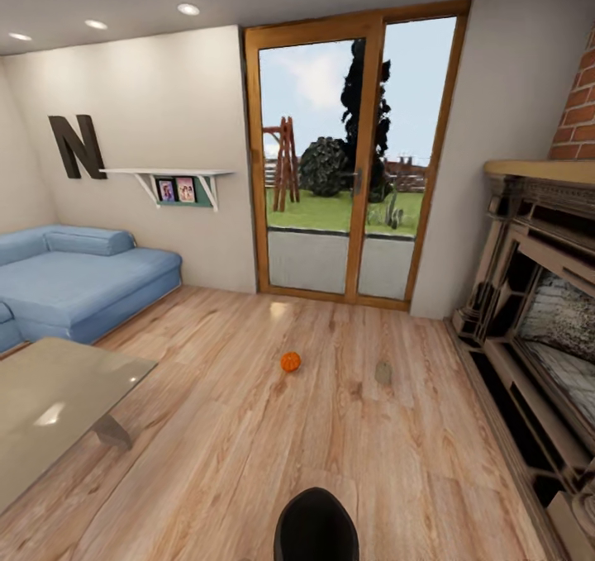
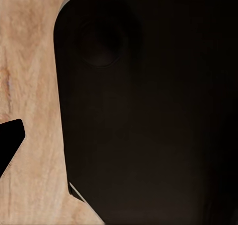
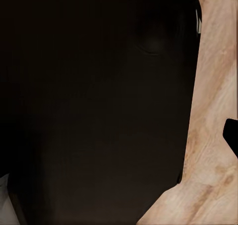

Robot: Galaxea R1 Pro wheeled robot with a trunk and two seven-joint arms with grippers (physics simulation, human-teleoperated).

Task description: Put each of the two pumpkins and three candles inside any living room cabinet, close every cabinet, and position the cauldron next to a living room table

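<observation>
Wooden plank floor (image 1: 248, 445) spans the living room, glazed double door (image 1: 351, 156) at 12 o'clock; blue sofa (image 1: 78, 280) at 10 o'clock; ornate beige fireplace (image 1: 537, 330) at 3 o'clock; glass-topped table (image 1: 49, 404) at 8 o'clock; one orange pumpkin (image 1: 290, 362) on the floor near centre; one grey-brown candle (image 1: 383, 372) well apart from it toward 3 o'clock; dark robot body fills both wrist views, so jaw state of either gripper cannot be told.

Bright, even daylight through the glass door (image 1: 355, 156); ceiling spots (image 1: 188, 9) lit. Glare on the table (image 1: 49, 412). Soft, slightly blurred render; wide-angle stretch at edges. Wrist views mostly black.
</observation>
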